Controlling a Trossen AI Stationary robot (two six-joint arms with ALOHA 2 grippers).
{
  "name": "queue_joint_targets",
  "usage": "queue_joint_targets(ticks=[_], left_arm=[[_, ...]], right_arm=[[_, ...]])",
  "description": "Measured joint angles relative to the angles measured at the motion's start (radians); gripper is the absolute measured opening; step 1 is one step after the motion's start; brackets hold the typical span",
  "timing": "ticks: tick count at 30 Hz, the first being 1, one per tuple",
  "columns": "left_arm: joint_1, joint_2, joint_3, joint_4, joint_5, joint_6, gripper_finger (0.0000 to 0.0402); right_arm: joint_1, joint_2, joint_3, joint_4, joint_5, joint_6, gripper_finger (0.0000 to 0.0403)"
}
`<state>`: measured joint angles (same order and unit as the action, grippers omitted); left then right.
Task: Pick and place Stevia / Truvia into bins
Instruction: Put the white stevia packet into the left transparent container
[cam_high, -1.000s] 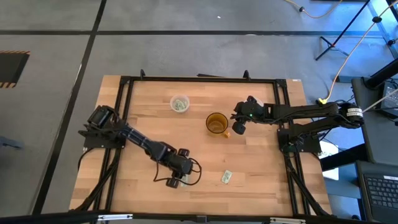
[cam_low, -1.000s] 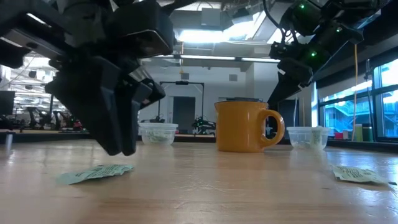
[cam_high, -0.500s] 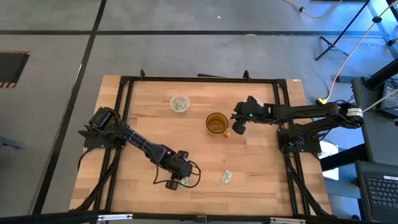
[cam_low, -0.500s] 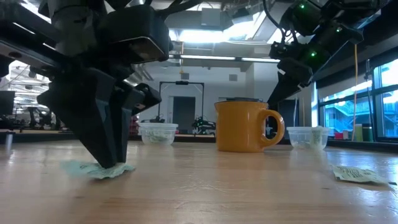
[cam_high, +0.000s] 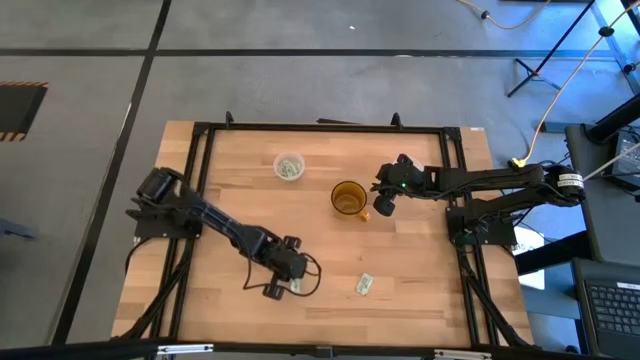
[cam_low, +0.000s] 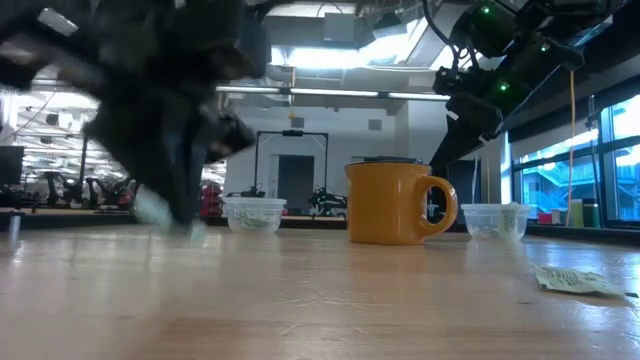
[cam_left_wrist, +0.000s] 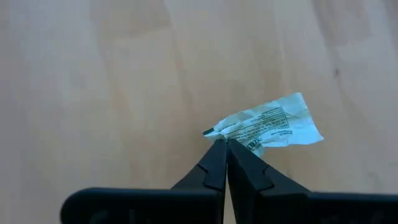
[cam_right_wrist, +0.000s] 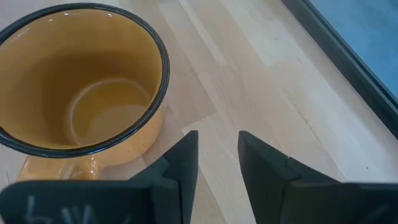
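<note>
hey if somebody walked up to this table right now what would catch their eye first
Probably the yellow mug standing near the middle of the wooden table, with the right gripper open right beside its handle. Next, the left gripper near the front edge, shut on the corner of a crumpled Stevia packet just above the wood. A second packet lies flat to its right, and a clear cup with packets inside stands toward the back.

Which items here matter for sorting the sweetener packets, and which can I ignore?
Job:
- packet pinched in left gripper
- packet on table
- clear cup holding packets
- second clear cup

Ignore:
- amber mug; right gripper hovers beside it, open
</note>
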<state>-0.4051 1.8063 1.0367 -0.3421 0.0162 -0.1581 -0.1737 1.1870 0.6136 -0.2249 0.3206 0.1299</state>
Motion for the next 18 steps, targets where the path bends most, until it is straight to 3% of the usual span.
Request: queue_joint_targets(ticks=[5, 13, 18], left_arm=[[0.065, -0.132, 0.000, -0.101, -0.010, -0.021, 0.0003], [0.274, -0.360, 0.000, -0.281, -0.318, -0.021, 0.0003], [0.472, -0.407, 0.000, -0.303, -0.372, 0.060, 0.0003]], right_arm=[[0.000, 0.000, 0.000, 0.000, 0.000, -0.001, 0.0117], [0.000, 0.000, 0.000, 0.003, 0.000, -0.003, 0.0117], [0.000, 0.000, 0.000, 0.001, -0.009, -0.005, 0.0117]])
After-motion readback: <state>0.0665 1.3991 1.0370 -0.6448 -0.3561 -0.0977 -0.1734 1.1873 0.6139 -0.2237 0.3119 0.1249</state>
